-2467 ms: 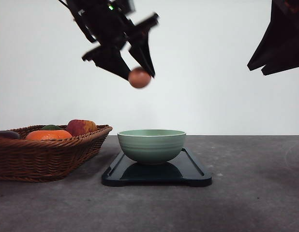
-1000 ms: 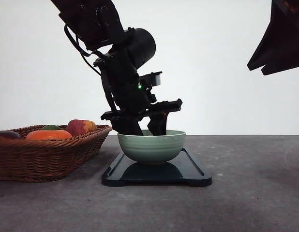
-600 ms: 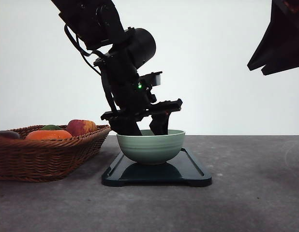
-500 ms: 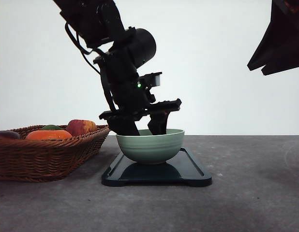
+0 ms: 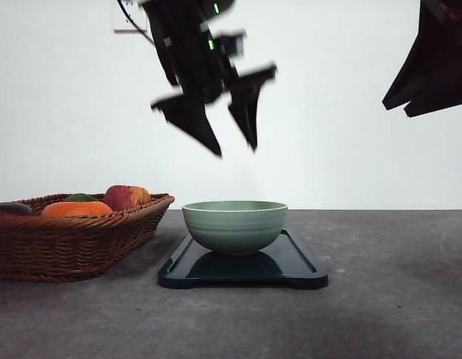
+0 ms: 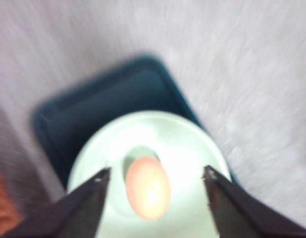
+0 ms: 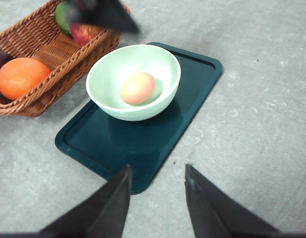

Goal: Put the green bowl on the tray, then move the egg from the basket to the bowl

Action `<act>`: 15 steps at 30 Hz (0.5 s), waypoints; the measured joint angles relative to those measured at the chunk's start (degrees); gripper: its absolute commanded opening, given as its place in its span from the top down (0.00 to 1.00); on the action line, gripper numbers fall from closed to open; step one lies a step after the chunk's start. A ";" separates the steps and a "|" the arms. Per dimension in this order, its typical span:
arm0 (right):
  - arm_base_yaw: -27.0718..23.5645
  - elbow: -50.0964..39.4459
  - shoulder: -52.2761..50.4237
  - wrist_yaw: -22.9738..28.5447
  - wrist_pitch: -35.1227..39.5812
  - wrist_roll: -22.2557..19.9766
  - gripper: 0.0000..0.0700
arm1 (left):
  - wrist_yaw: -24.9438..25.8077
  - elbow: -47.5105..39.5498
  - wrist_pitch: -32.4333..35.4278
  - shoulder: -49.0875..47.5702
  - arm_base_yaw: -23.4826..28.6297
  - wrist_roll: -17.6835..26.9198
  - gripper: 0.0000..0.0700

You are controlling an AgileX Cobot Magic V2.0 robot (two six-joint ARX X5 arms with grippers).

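Note:
The green bowl (image 5: 235, 225) stands on the dark tray (image 5: 298, 265) in the front view. Inside the bowl (image 7: 118, 104) lies the reddish-brown egg (image 7: 137, 88), also clear in the left wrist view as the egg (image 6: 147, 187) in the bowl (image 6: 192, 148). My left gripper (image 5: 235, 152) hangs open and empty well above the bowl, blurred by motion. High at the upper right my right gripper (image 7: 155, 176) is open, looking down on the tray (image 7: 143, 148). The wicker basket (image 5: 66, 243) sits to the left of the tray.
The basket holds an orange fruit (image 7: 20, 77), a red-yellow apple (image 5: 125, 197), a green item (image 5: 79, 197) and a dark one (image 5: 8, 209). Grey tabletop (image 5: 395, 284) stretches to the right of the tray and in front of it.
The left gripper lowered the egg into the bowl, let it go, and has now risen quickly straight up, open and empty. The bowl shifted slightly and settled back. The right arm stayed still.

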 measured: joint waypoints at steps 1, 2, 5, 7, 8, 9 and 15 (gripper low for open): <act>0.00 0.00 0.00 -0.02 0.00 0.00 0.70 | 0.02 -0.66 0.61 -1.63 0.26 0.02 0.32; 0.00 0.00 0.00 -0.01 -0.01 0.00 0.70 | 0.01 -1.75 1.31 -3.28 0.54 0.02 0.32; 0.00 0.00 0.00 0.00 -0.03 0.00 0.70 | -0.05 -7.37 4.10 -8.97 1.50 -0.03 0.32; 0.00 0.00 0.00 -0.02 -0.04 0.00 0.70 | -0.13 -12.79 6.54 -13.06 2.09 -0.09 0.33; 0.00 0.00 0.00 -0.01 -0.04 0.00 0.70 | -0.13 -15.55 7.51 -15.12 2.35 -0.11 0.33; 0.00 0.00 0.00 0.00 -0.04 0.00 0.70 | -0.13 -18.32 8.37 -17.22 2.61 -0.15 0.33; 0.00 0.00 0.00 0.00 -0.04 0.00 0.70 | -0.13 -33.19 11.30 -30.95 4.52 -0.55 0.33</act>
